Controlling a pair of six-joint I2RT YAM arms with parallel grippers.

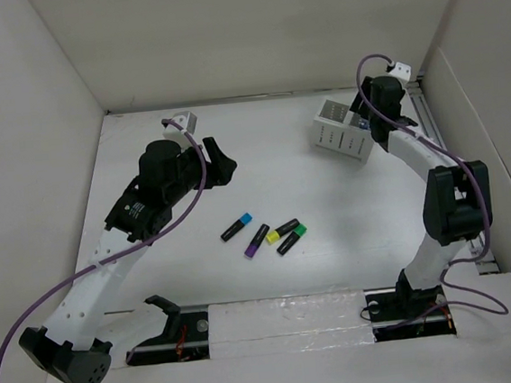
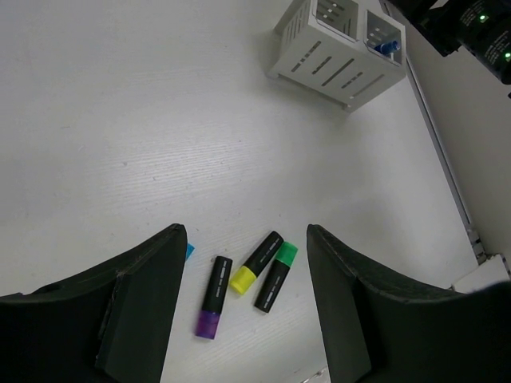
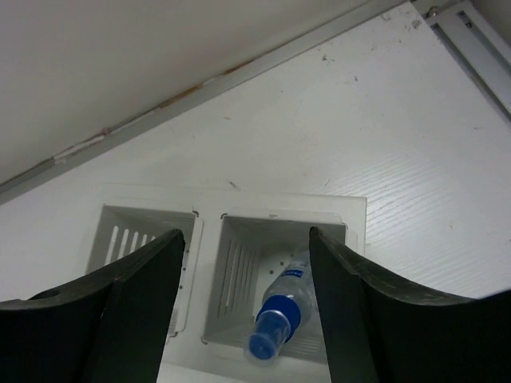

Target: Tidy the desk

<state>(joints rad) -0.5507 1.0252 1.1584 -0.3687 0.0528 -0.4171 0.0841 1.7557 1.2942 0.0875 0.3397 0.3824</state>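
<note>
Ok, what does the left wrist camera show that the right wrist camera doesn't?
Only left wrist: highlighters lying loose on the desk. They are the purple highlighter, yellow highlighter and green highlighter, plus just the tip of the blue highlighter.
Only right wrist: the seam where desk meets back wall, and a look straight down into the holder.
Both: the white holder and the blue-capped bottle leaning in one of its compartments.

The white desk [image 1: 270,158] bears four highlighters [image 1: 257,241] near its middle and a slotted holder [image 1: 339,136]
</note>
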